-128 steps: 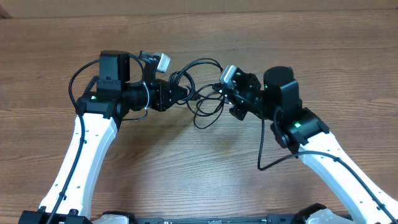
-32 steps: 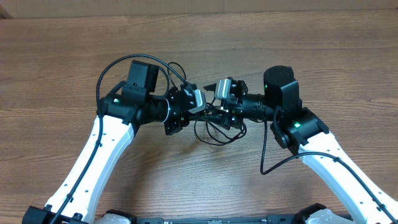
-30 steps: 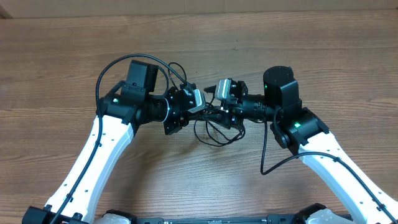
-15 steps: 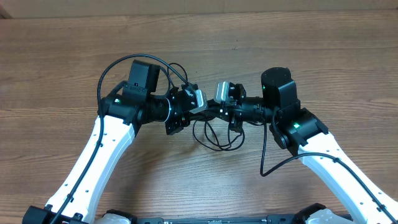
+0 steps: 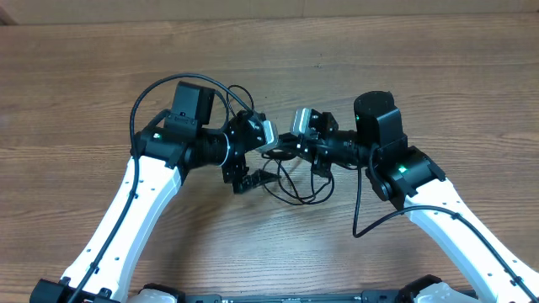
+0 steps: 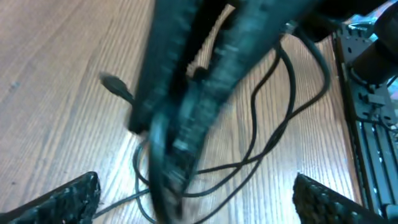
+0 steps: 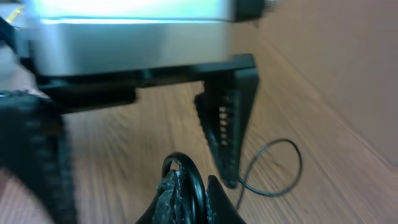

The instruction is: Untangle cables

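The cables (image 5: 296, 183) are thin black cords, looped on the wood between the two arms and partly lifted. My right gripper (image 5: 286, 151) is shut on a bend of one cable; in the right wrist view the black loop (image 7: 186, 177) sticks up between the closed fingers of this gripper (image 7: 189, 202). My left gripper (image 5: 253, 156) faces it closely with its fingers spread wide and nothing in them. The left wrist view shows its fingertips (image 6: 68, 199) far apart at the bottom corners, with cable strands (image 6: 273, 93) and the blurred right gripper between and beyond them.
The wooden table (image 5: 438, 76) runs all around the arms. The left wrist camera housing (image 7: 124, 25) fills the top of the right wrist view, with one left finger (image 7: 230, 137) just ahead. A thick black arm wire (image 5: 358, 210) hangs beside the right arm.
The left gripper has opened wide and let go of the cables. The right gripper closed on a cable loop and shifted slightly left. The loops on the table sagged a little.
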Controlling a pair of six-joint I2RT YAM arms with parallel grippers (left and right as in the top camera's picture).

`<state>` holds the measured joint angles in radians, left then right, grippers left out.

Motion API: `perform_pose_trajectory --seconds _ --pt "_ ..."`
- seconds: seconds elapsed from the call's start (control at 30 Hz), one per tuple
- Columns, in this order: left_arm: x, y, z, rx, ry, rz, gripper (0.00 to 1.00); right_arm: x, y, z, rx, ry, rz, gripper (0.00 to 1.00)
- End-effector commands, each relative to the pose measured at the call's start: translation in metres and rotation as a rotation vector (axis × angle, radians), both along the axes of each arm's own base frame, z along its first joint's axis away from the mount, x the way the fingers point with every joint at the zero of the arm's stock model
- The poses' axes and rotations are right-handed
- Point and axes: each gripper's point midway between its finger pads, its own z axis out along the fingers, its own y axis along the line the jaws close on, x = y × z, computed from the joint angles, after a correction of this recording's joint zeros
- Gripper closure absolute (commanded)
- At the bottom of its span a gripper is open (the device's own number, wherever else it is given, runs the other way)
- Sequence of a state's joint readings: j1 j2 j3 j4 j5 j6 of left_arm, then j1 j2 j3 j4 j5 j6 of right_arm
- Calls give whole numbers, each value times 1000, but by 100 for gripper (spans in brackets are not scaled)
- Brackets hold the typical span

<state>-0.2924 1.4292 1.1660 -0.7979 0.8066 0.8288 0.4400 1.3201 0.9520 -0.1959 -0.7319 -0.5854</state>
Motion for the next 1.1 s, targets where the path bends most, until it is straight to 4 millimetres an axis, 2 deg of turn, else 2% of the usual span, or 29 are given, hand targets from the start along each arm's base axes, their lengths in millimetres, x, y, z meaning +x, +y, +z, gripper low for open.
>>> perform_pose_trajectory --seconds 0.0,0.17,0.33,0.47,0.57,0.77,0.97,1.07 --pt "6 4 12 6 6 69 0 20 -9 5 -13 1 -130 96" --pt "14 12 6 45 66 180 1 41 -20 7 17 73 -304 96" --pt "30 25 -2 95 120 356 1 48 -18 24 137 157 -366 96" --pt "48 45 -10 150 172 580 1 51 -17 35 212 208 -394 96" --pt "58 64 -15 177 211 741 1 53 -17 36 230 231 -413 96" --pt "71 83 -11 105 284 892 1 62 -29 35 242 244 -457 96" --pt "73 71 5 -39 342 813 1 77 -54 36 310 335 -550 96" --pt "70 61 13 -95 357 754 1 78 -58 44 362 371 -537 96"
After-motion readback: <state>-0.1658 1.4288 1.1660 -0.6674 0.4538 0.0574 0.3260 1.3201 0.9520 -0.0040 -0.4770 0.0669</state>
